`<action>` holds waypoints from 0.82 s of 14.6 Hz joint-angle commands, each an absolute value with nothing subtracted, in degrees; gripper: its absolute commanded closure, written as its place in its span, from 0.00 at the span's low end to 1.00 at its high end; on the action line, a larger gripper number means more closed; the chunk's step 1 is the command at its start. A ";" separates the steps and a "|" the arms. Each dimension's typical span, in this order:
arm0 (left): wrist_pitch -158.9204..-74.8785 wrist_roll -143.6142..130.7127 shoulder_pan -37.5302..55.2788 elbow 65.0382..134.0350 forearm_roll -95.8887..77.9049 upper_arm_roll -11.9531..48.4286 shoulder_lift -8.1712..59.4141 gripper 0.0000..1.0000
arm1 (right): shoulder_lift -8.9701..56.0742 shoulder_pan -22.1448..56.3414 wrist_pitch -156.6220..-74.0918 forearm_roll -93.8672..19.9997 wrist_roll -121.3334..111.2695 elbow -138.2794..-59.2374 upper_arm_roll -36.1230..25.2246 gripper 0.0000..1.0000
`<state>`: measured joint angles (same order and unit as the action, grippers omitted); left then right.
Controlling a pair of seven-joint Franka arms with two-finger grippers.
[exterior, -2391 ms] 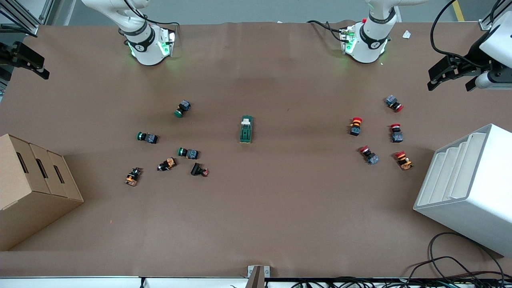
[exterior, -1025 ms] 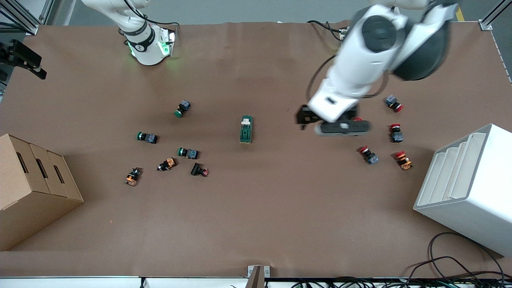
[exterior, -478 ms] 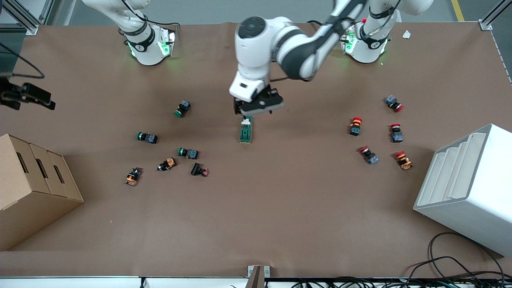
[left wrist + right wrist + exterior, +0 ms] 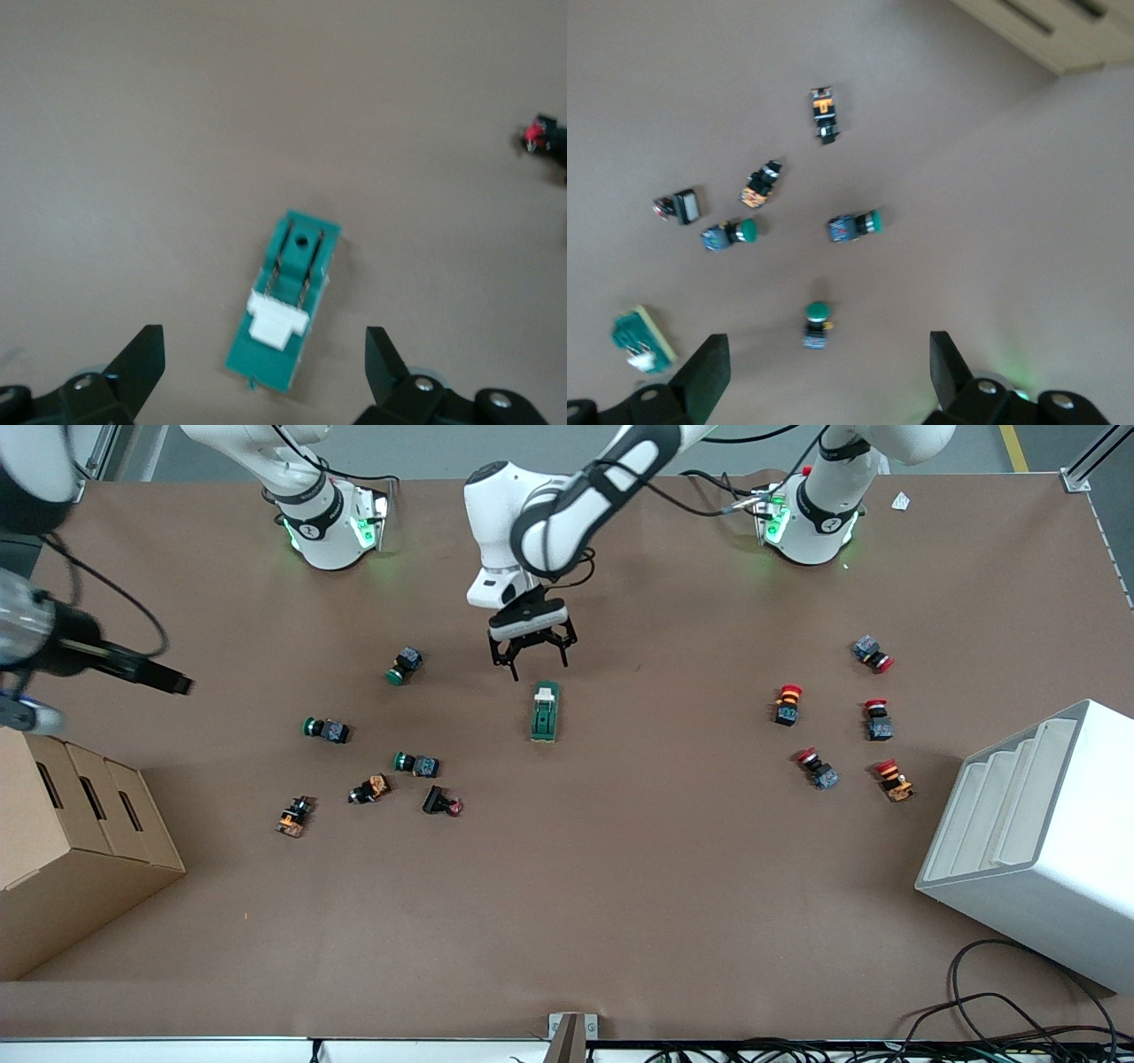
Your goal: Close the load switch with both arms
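The load switch [image 4: 545,711], a dark green block with a white lever tab, lies flat mid-table. My left gripper [image 4: 532,657] hangs open well above the table beside the switch's tab end, not touching it. In the left wrist view the switch [image 4: 285,305] lies between the spread fingers [image 4: 143,361], with the white tab [image 4: 277,320] toward the camera. My right gripper [image 4: 177,682] is up in the air at the right arm's end of the table, open and empty [image 4: 827,354]. The right wrist view shows the switch [image 4: 640,341] at its edge.
Green push-buttons [image 4: 403,666], [image 4: 326,730], [image 4: 416,763] and orange and black parts [image 4: 370,789] lie toward the right arm's end. Red push-buttons [image 4: 787,704], [image 4: 878,720] lie toward the left arm's end. A cardboard box [image 4: 71,841] and a white rack [image 4: 1036,841] stand at the table's ends.
The left arm swung in from the table's edge across the red buttons to the load switch. The right gripper moved inward over the table. The switch has not moved.
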<state>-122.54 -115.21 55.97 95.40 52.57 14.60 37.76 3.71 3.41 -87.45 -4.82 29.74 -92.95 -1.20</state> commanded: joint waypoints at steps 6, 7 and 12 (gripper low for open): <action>-117.35 -139.37 62.49 106.42 81.00 14.06 41.48 0.01 | 10.44 23.09 -107.56 -13.00 70.80 -101.51 -1.32 0.00; -117.07 -142.00 63.27 107.57 84.34 14.06 41.75 0.01 | 12.20 25.20 -109.49 -13.79 73.01 -101.60 -1.32 0.00; -115.40 -146.60 64.25 107.75 90.86 14.06 43.33 0.00 | 15.99 34.35 -125.02 -16.77 78.56 -109.14 -1.32 0.00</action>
